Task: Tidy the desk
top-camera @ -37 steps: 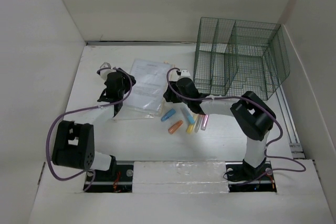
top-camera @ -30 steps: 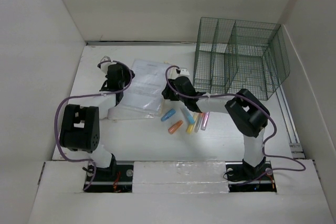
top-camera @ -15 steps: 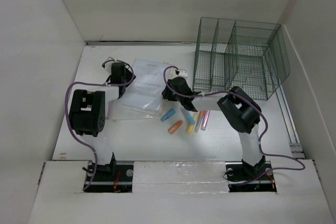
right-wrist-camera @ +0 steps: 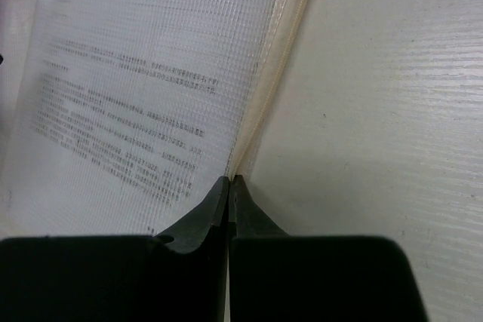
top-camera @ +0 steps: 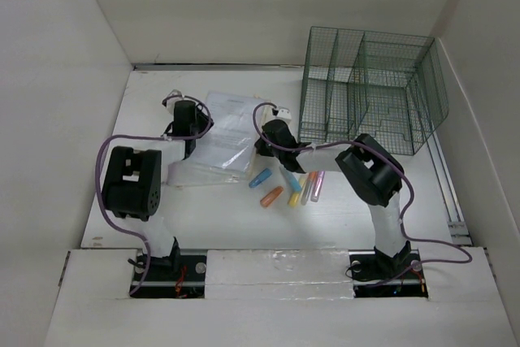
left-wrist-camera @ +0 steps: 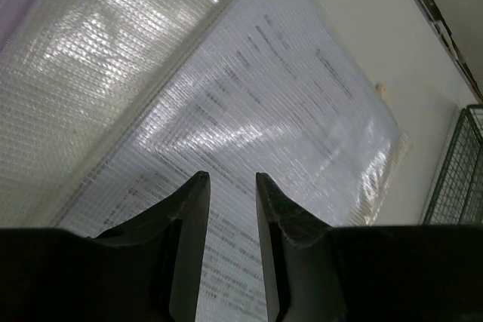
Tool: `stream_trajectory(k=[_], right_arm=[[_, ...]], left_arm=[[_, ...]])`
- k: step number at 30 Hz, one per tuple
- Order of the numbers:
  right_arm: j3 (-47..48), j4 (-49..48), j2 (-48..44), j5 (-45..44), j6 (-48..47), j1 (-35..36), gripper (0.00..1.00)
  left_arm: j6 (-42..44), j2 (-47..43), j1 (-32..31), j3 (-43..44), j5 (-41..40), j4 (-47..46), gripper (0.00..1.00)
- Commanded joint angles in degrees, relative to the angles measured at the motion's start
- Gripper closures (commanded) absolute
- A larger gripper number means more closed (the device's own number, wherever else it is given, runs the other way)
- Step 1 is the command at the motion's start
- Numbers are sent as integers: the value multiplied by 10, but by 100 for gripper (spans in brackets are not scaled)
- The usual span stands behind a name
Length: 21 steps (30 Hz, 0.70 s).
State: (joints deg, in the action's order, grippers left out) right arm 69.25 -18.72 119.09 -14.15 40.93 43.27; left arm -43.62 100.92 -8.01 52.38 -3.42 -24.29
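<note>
Counter [top-camera: 244, 225] fills centre of top view. Right tool [right-wrist-camera: 229, 180] clenched on document sleeve [top-camera: 227, 123] at its right edge, thin pinch. Left tool [left-wrist-camera: 232, 179] released, over sleeve's left part. Risk: slick sleeve slips free on lift, or sweeps markers [top-camera: 272, 196] below.

Plain white walls box us in: back wall [top-camera: 268, 6] at twelve o'clock, left wall [top-camera: 49, 119] at nine, right wall [top-camera: 487, 119] at three. The light's soft and even. A dark seam [top-camera: 211, 65] runs along the back wall's foot. At two o'clock, a green wire-mesh rack [top-camera: 366, 87] stands on the white desk [top-camera: 211, 217].
</note>
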Motion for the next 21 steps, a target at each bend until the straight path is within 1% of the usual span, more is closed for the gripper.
stream_trajectory(k=[1, 3, 4, 7, 8, 10, 11, 14, 17, 18, 19, 20, 21], right_arm=[[-5, -46, -50, -18, -15, 10, 100], [-7, -46, -63, -18, -27, 10, 100], [-10, -48, -75, -19, -30, 16, 100], [-12, -49, -98, -8, -45, 16, 100], [-12, -49, -102, -5, -48, 16, 100], [-10, -48, -111, 7, -55, 16, 100], [-6, -49, -112, 15, -56, 16, 100], [8, -43, -112, 32, -66, 16, 100], [18, -37, -111, 46, -69, 16, 100], [21, -37, -109, 56, -71, 16, 100], [22, -36, -109, 60, -72, 16, 100], [23, -37, -109, 62, -72, 16, 100], [26, -37, -109, 65, -72, 16, 100]], left_arm=[[27, -94, -42, -24, 7, -31, 73], [35, -141, -55, -63, 24, -42, 74], [36, -157, -61, -98, 49, -55, 74], [55, -215, -67, -142, 85, -67, 74], [63, -229, -81, -164, 102, -65, 74], [97, -264, -105, -174, 98, -44, 72], [111, -272, -143, -175, 78, -23, 71], [139, -309, -191, -181, 40, 3, 68], [149, -343, -197, -198, 53, -6, 56], [156, -350, -208, -198, 54, -2, 46], [162, -350, -219, -191, 51, 4, 43], [173, -348, -231, -185, 20, 19, 40], [180, -338, -244, -179, 7, 27, 38]])
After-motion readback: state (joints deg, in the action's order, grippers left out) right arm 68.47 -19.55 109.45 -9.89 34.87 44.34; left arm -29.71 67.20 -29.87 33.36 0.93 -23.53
